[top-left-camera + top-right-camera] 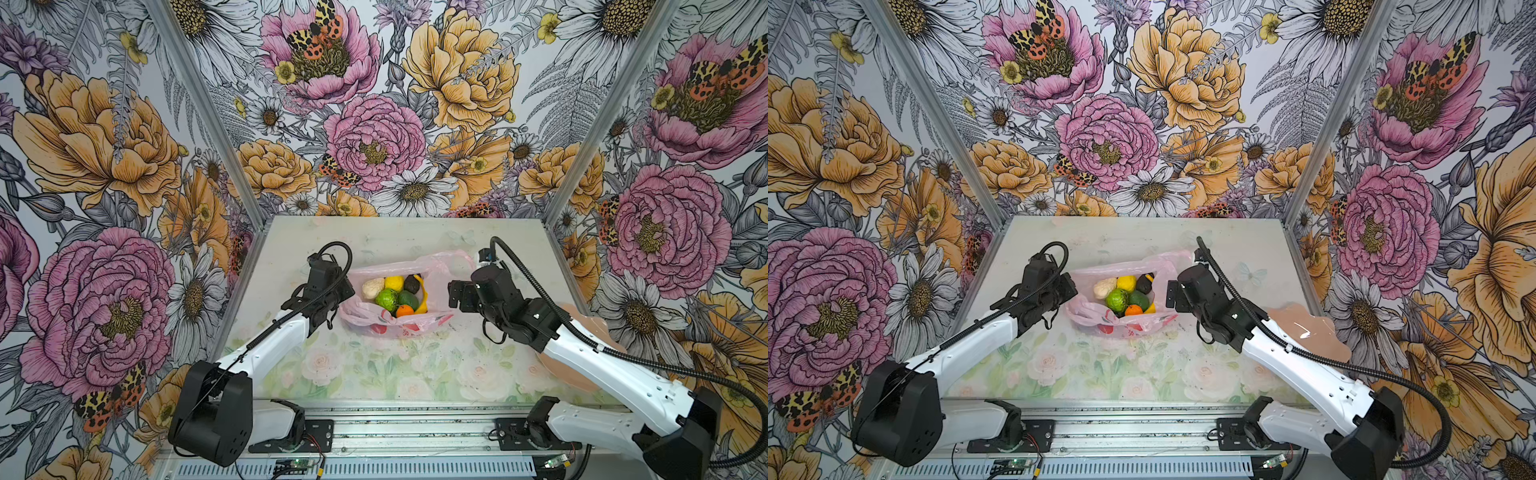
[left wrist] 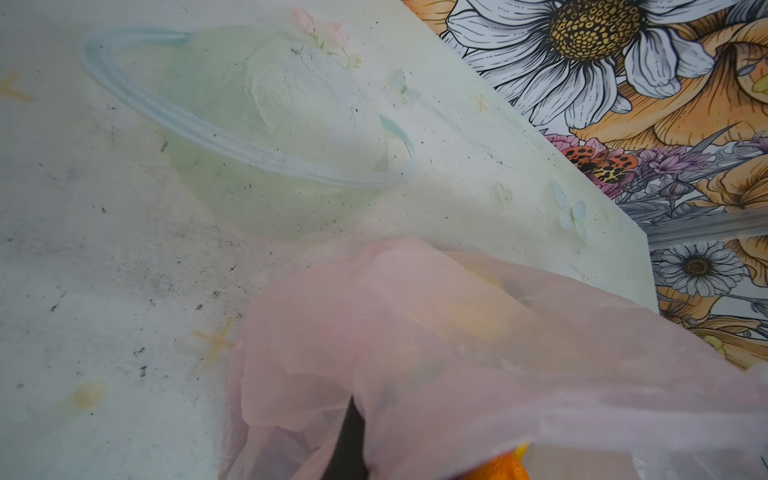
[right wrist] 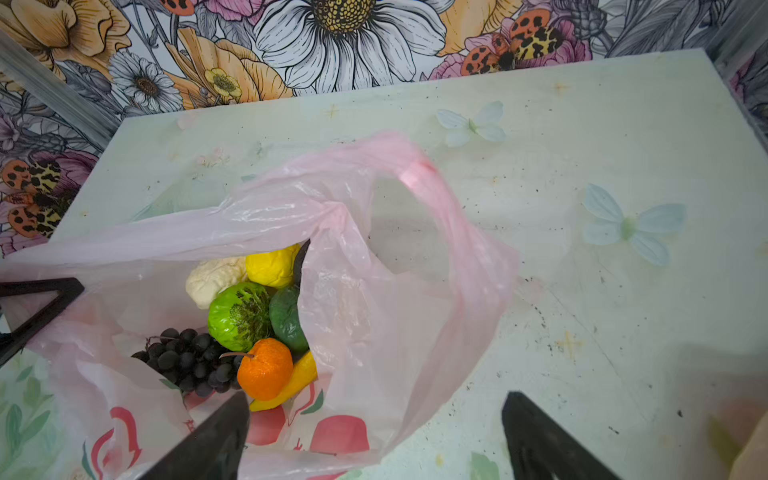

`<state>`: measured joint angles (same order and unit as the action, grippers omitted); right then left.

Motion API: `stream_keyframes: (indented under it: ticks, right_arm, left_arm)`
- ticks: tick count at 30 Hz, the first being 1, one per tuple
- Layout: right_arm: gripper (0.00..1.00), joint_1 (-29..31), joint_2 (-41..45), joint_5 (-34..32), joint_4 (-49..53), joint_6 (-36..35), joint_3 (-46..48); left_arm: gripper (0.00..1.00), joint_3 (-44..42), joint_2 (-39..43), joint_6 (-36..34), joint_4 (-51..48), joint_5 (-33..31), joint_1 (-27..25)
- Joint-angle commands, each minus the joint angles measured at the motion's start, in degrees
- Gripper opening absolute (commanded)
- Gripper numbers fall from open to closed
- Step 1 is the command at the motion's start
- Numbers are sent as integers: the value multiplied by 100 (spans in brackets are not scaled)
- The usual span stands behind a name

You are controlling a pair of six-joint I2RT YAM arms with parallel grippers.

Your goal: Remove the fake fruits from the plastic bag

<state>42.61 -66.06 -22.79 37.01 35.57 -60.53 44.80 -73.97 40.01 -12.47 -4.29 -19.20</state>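
Right wrist view: right gripper (image 3: 376,397) spread wide, nothing between the fingers (image 3: 208,440), hanging over the side wall of the plastic bag (image 3: 374,291). Bag mouth gapes upward and all the fruit is inside: lemon (image 3: 272,266), beige lumpy piece (image 3: 212,278), lime (image 3: 239,316), avocado (image 3: 286,318), orange (image 3: 266,368), banana (image 3: 301,376) under the orange, grape bunch (image 3: 191,361) against the lime and orange. One handle loop (image 3: 432,183) arches over bare table on the side away from the fruit, slightly blurred. In both top views the bag (image 1: 399,328) sits mid-table toward the back wall, between the two grippers. The left gripper (image 1: 343,296) is pressed together at the bag's left rim, and the right gripper (image 1: 454,296) is just beside the right rim, not touching it. Left wrist view: pink film (image 2: 457,353) is bunched over one black finger (image 2: 353,436), so it reads as a pinch on the rim; the second finger is hidden by plastic. The table (image 1: 374,370) in front of the bag is bare floral print. A peach scalloped dish (image 1: 1304,328) sits at the right edge, partly behind the right arm, well apart from the bag.
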Motion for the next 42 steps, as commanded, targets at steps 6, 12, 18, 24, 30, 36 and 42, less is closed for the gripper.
stream_keyframes:
  ticks: [6, 12, 18, 24, 30, 36, 42]
  right_arm:
    - [100, 249, -1716, -279, 328, -626, -989]
    - [99, -64, -2793, 258, 150, -873, -1492]
    - [94, -511, -3595, 753, -89, -871, -1759]
    - [45, -700, -3639, 1786, -689, -1024, -1660]
    - [0, -828, -3052, 2790, -1406, -1012, -1084]
    - [0, -1076, -2132, 4093, -2464, -831, -118]
    - [0, -1565, -1489, 5235, -4495, 113, 1197]
  left_arm:
    - [0, 284, -108, -218, -177, -181, -93]
    - [0, 419, -267, -315, -305, -155, -85]
    - [0, 641, -585, -441, -470, -45, -94]
    - [0, 796, -797, -517, -598, -28, 6]
    - [0, 894, -997, -529, -603, 66, 361]
    - [0, 1050, -1250, -649, -625, 183, 741]
    - [0, 1363, -1589, -636, -707, 194, 1123]
